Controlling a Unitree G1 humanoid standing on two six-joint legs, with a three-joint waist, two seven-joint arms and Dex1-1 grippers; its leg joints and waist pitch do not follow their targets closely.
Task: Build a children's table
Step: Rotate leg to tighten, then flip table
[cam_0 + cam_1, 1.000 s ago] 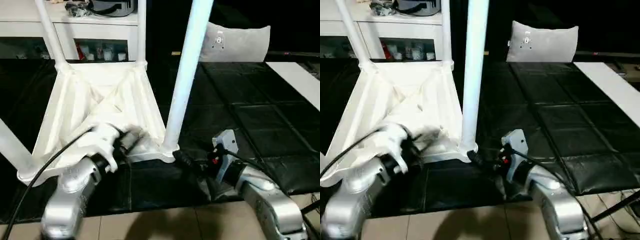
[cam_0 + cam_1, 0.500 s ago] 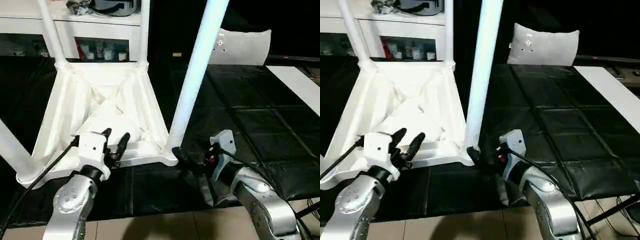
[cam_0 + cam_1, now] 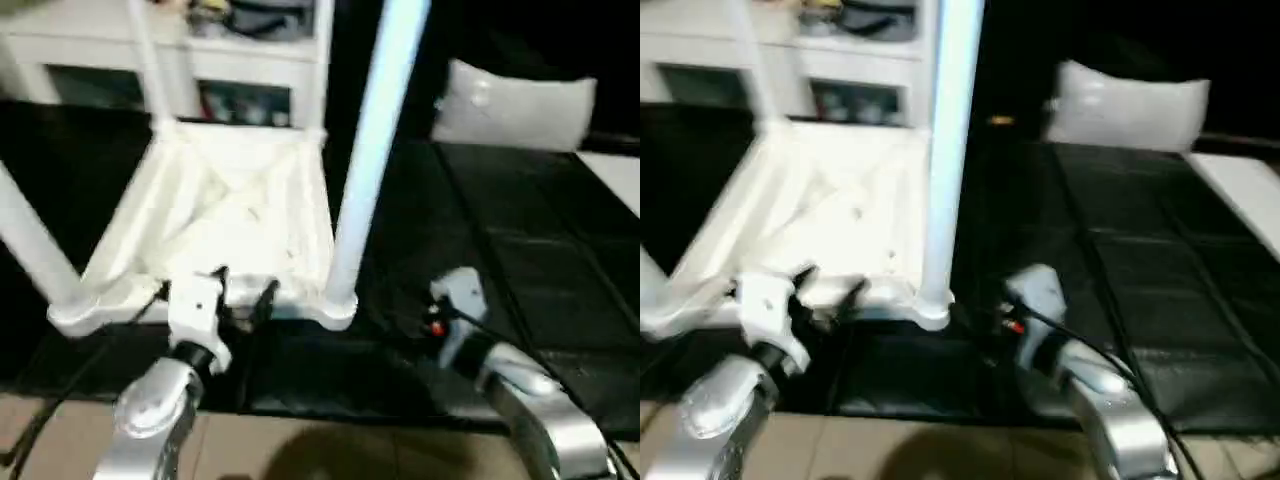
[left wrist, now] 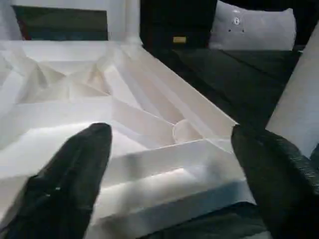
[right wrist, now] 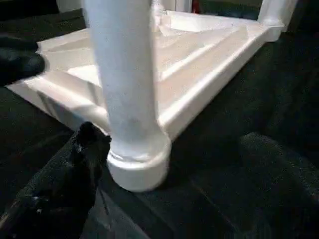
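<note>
**A:** Where is the children's table (image 3: 235,205) sitting, and why that way up?

**B:** It is lying upside down on the black padded mat (image 3: 480,230), toward the mat's near left corner, ribbed underside facing up. That way the round corner sockets are pointing upward, so each leg can be pushed down into one. Four legs are standing in the corners; the near right leg (image 3: 365,150) is rising straight out of its socket.

**A:** What is the left gripper (image 3: 243,292) doing?

**B:** It is hovering at the near rim of the upturned top, jaws spread wide, one finger (image 4: 75,174) on each side of the rim in the left wrist view. Nothing is being pinched between them. I judge it is either letting go of the rim or lining up to steady it.

**A:** And the right gripper (image 5: 169,164)?

**B:** Its jaws are also spread, flanking the base of the near right leg just where it is entering the socket (image 5: 137,167). One finger (image 5: 75,169) is sitting just beside the socket collar; I cannot tell whether it is touching.

**A:** Why there?

**B:** Probably to grasp low on the leg, where pressing it home is tipping it least. The white cabinet (image 3: 180,50) beyond the mat's far edge is playing no part.
</note>
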